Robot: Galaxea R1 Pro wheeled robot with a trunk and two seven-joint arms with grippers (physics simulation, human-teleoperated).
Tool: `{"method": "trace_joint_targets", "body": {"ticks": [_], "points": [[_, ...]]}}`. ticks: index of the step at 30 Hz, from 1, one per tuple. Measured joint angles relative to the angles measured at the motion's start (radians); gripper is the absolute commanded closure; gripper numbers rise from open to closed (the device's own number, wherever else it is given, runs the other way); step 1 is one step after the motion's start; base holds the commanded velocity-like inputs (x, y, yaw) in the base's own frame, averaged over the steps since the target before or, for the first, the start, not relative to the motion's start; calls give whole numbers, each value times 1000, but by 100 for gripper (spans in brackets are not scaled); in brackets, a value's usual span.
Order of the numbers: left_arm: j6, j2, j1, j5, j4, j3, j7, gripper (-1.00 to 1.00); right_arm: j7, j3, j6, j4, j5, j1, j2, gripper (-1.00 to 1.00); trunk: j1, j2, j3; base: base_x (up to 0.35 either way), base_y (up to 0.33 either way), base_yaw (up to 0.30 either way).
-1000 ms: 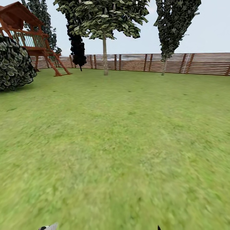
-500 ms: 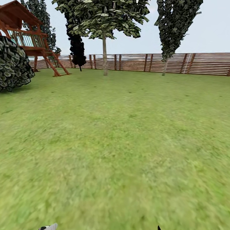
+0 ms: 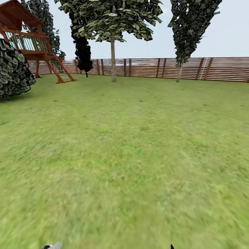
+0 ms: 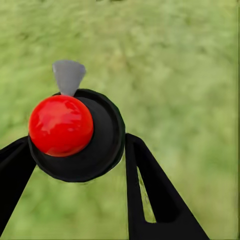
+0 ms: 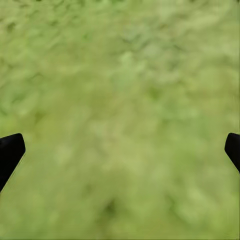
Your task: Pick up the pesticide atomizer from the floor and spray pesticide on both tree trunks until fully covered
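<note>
Left gripper [image 4: 80,150] jaws clasp the pesticide atomizer [image 4: 75,132], right gripper [image 5: 120,150] jaws wide; approaching the trees [image 3: 113,45] by the fence [image 3: 207,69], it should stop close, nozzle facing trunk.

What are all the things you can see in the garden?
lawn: one, green, all over the ground
fence: one, brown slats, along the far edge
trees: four, dark green, far off by the fence
bush: one, dark green, far left
play tower: one, red-brown wood, far left behind the bush
pesticide atomizer: one, black with a red knob and grey nozzle, in the left hand
left hand: black, gripping the atomizer
right hand: black, open above grass
</note>
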Motion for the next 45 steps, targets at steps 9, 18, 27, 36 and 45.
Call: {"method": "trace_joint_targets", "body": {"ticks": [9, 18, 27, 36, 45], "points": [[0, 0, -1, 1, 0, 1, 0, 100, 0, 0, 0, 0, 0, 0, 0, -100, 0, 0, 0, 339, 0, 0], [0, 1, 0, 4, 0, 1, 0, 100, 0, 0, 0, 0, 0, 0, 0, -100, 0, 0, 0, 339, 0, 0], [0, 1, 0, 5, 0, 1, 0, 100, 1, 0, 0, 0, 0, 0, 0, -100, 0, 0, 0, 339, 0, 0], [0, 1, 0, 5, 0, 1, 0, 100, 0, 0, 0, 0, 0, 0, 0, -100, 0, 0, 0, 339, 0, 0], [0, 0, 0, 3, 0, 0, 0, 100, 0, 0, 0, 0, 0, 0, 0, -100, 0, 0, 0, 339, 0, 0]]}}
